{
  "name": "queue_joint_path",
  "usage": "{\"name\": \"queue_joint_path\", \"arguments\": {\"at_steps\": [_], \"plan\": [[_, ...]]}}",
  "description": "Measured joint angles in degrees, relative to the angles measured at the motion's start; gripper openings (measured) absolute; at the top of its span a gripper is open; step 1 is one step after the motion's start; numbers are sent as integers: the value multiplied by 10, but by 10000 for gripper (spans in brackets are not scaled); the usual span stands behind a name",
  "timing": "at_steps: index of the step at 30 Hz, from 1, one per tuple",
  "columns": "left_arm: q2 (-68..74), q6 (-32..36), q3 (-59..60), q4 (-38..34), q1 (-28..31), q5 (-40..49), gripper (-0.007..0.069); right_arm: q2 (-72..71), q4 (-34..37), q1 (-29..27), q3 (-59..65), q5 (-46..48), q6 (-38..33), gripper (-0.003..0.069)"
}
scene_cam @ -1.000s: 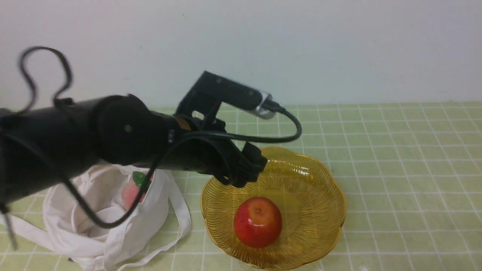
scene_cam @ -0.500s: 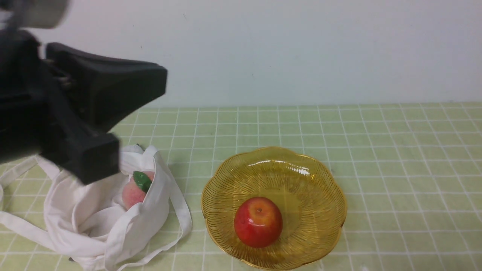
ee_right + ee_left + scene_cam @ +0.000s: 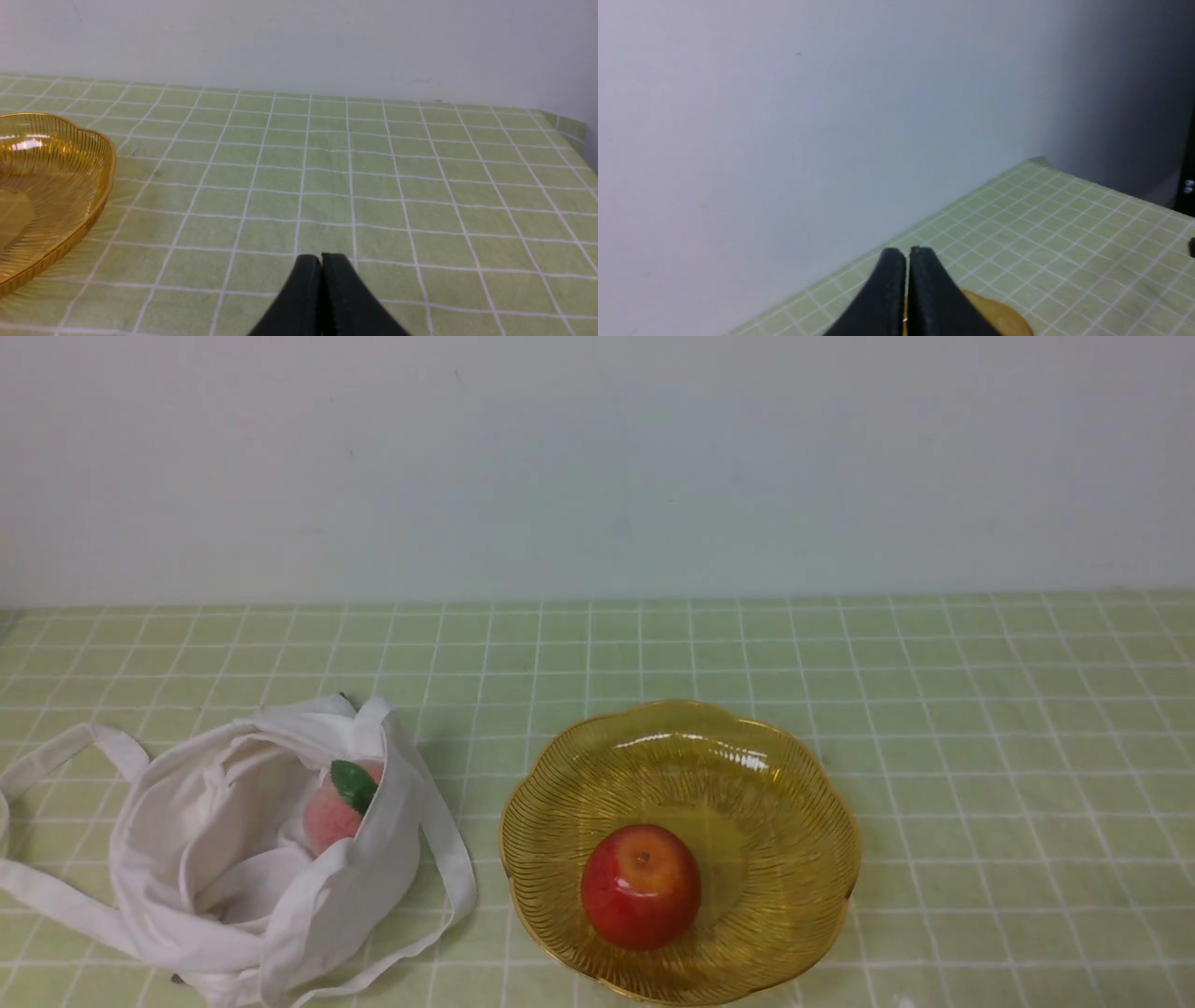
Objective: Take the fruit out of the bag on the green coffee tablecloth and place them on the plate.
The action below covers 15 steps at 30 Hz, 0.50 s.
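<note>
Amber plate (image 3: 794, 784) rested on green checked tablecloth (image 3: 980, 728), with 1 red apple (image 3: 640, 887) sitting inside, toward the near side. White cloth bag (image 3: 233, 887) lay slumped just beside the plate on the robot's left, mouth open, straps trailing on the cloth. Pale pink peach (image 3: 327, 817) with green leaf (image 3: 354, 785) lay inside the bag, partly hidden by fabric. Neither arm seen in the front view. Left gripper (image 3: 907, 254) seen raised, jaws pressed together, holding nothing, plate edge below. Right gripper (image 3: 321, 260) seen low over bare cloth, jaws together, empty, well apart from the plate.
</note>
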Motion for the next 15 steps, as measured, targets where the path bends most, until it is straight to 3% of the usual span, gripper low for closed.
{"name": "queue_joint_path", "arguments": {"at_steps": [5,9,15], "plan": [[-80,-143,101,135,22,3,-8,0,0,0,0,0,0,-13],[-145,-155,211,145,78,-15,-8,0,0,0,0,0,0,-13],[-247,-124,426,115,198,-132,-8,0,0,0,0,0,0,-13]]}}
